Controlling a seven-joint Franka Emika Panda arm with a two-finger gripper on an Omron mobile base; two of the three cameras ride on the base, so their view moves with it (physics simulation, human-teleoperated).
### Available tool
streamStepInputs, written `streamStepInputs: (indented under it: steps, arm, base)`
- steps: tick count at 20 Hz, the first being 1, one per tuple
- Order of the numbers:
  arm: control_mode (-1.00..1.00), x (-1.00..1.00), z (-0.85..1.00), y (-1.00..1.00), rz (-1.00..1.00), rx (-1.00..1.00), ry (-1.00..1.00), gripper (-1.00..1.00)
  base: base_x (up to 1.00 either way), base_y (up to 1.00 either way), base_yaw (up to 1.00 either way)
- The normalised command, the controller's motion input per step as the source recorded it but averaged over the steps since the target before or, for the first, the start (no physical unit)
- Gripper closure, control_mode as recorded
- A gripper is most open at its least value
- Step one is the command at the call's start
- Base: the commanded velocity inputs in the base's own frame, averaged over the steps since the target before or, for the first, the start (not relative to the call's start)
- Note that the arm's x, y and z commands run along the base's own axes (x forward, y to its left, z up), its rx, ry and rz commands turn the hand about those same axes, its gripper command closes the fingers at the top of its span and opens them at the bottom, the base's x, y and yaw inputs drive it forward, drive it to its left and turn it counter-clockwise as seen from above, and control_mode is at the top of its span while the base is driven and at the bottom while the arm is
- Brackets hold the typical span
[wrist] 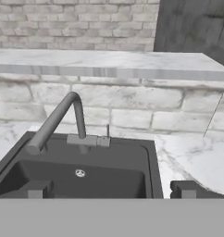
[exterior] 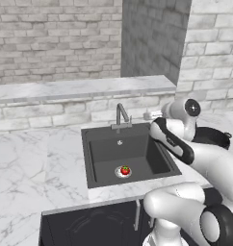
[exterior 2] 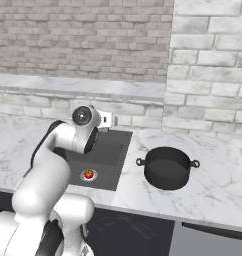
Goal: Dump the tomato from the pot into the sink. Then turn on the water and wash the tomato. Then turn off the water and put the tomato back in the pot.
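Tomato (exterior: 124,170) – red, green-topped – on sink (exterior: 103,153) drain.

— What sort of place is shown?
— A kitchen. A dark sink (exterior: 97,144) with a bent-spout faucet (exterior: 121,114) is set into a white marble counter (exterior: 32,163).
— What else marks it?
— Grey brick walls (exterior: 56,38) and a stone ledge (exterior: 80,88) are seen behind, dark cabinet doors (exterior: 89,226) below, and a black pot (exterior 2: 167,167) is stood on the counter.

We record the sink (exterior: 100,144), recessed in the marble counter (exterior: 36,163), with its faucet (exterior: 121,115) at the back rim. The tomato (exterior: 124,170) sits on the drain. The pot (exterior: 212,137) stands right of the sink, partly hidden behind our arm.
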Motion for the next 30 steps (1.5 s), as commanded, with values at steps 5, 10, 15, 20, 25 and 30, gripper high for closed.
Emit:
streamStepInputs:
  steps: [5,10,15,20,25,30]
  arm:
    - [-1.00,0.39,0.00,0.00,0.00,0.01,0.11,-1.00]
    - [-1.00,0.27,-0.08,-0.01,0.01,0.06,0.03,-1.00]
    - [-1.00,0.05,-0.34,-0.10,0.09,0.10,0.00,-1.00]
    - [-1.00,0.04,-0.33,0.00,0.09,0.07,0.03,-1.00]
    - [-1.00,0.08,-0.23,0.00,0.08,0.01,-0.08,-1.00]
    - [-1.00,0.04,-0.32,0.00,0.01,0.00,-0.28,-1.00]
  base:
    - [0.00,0.00,0.00]
    - [0.00,0.00,0.00]
    - [0.00,0.00,0.00]
    - [0.00,0.00,0.00]
    - [0.00,0.00,0.00]
    - [0.00,0.00,0.00]
